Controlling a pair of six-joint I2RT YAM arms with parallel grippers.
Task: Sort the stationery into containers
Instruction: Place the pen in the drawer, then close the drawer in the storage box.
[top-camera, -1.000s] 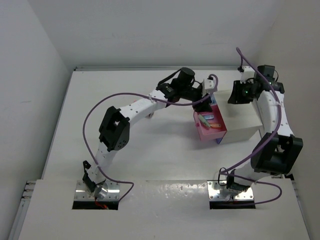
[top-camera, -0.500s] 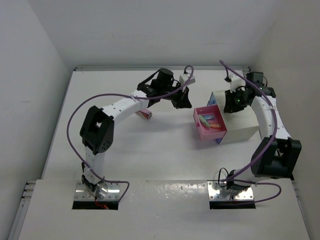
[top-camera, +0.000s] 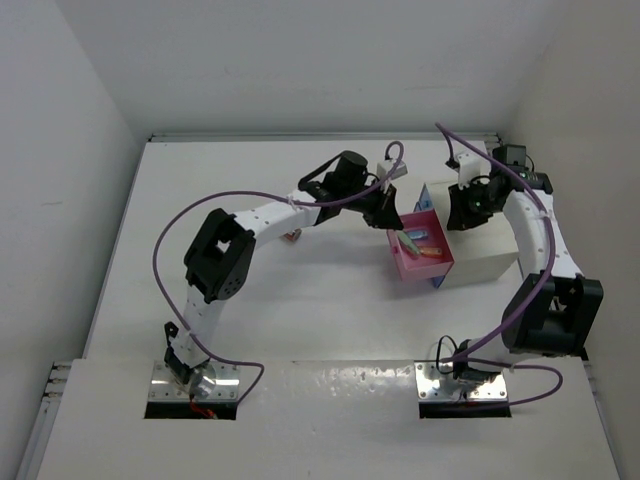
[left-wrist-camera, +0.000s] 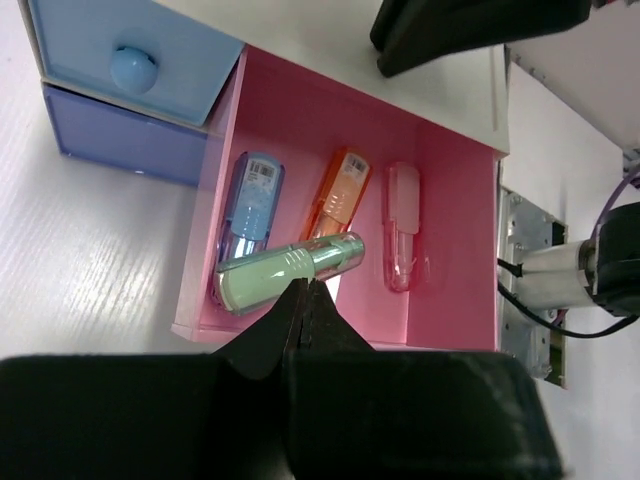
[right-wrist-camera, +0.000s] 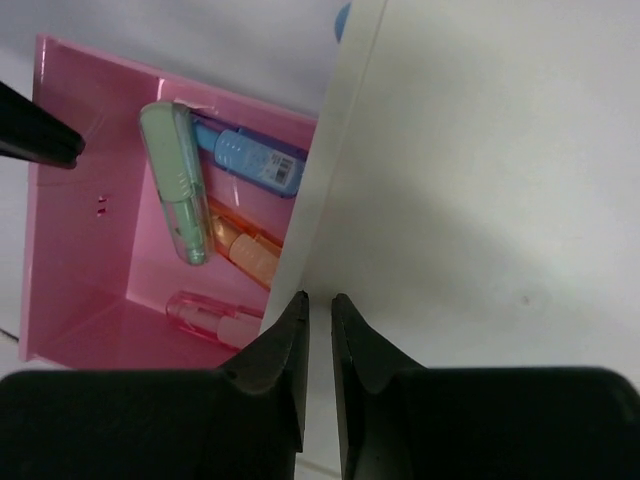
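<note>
Left claw (left-wrist-camera: 305, 292) closed, cabinet (top-camera: 482, 250) behind pink drawer (left-wrist-camera: 452, 250)

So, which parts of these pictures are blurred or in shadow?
Left wrist: the black left gripper is blurred, the shallow pink plastic drawer sharp. Right wrist: everything soft, the white cube-shaped cabinet shaded grey. Top external: even light, faint shadows.

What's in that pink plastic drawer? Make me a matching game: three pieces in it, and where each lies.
1 mint green capped piece
2 blue capped piece
3 pale pink clear piece

A beside the wall of the pink plastic drawer nearest the blue knob
B lying apart from the rest
C crosswise on two others

Pairs: 1-C, 2-A, 3-B
</note>
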